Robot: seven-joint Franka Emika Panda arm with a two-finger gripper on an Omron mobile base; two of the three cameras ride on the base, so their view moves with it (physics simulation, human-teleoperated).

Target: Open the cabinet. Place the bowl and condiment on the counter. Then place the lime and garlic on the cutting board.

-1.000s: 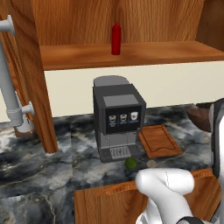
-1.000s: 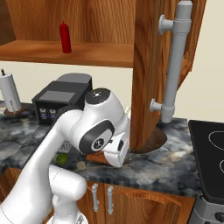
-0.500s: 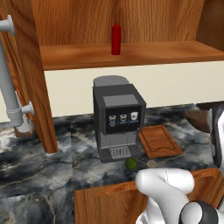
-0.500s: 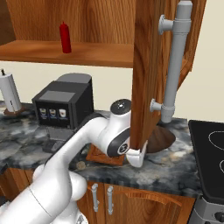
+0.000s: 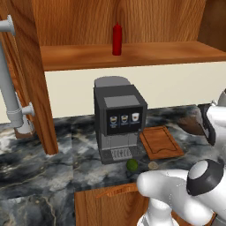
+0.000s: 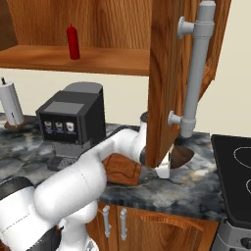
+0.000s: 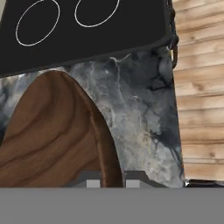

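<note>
near edge of the counter (image 5: 39,176): the lime (image 5: 132,164) and the garlic (image 5: 153,165) sit side by side on the dark marble, just in front of the coffee machine's drip tray, lime to the left, garlic to the right, both off the cutting board (image 5: 160,142). the board lies flat just right of the coffee machine (image 5: 118,119), bare on top in the left base view; in the right base view the arm crosses over part of it. right of the board, the bowl (image 7: 52,135) rests low at the counter, its rim tilted in the hand view; the gripper (image 7: 113,179) is pinched narrow on the bowl's rim, one dark tip on each side of the edge. in the right base view the bowl (image 6: 182,156) shows as a dark brown curve below the open cabinet door, with the white hand just left of it. whether the bowl's base is fully down on the marble, cannot tell. a black stovetop (image 7: 87,30) lies just beyond the bowl on the right end of the counter. farther back and above, the cabinet (image 6: 166,73) stands open, both doors swung out. the condiment (image 5: 116,39) stands upright on the cabinet shelf, alone, toward the back wall. a paper towel roll (image 6: 11,105) stands on the counter far left.
</note>
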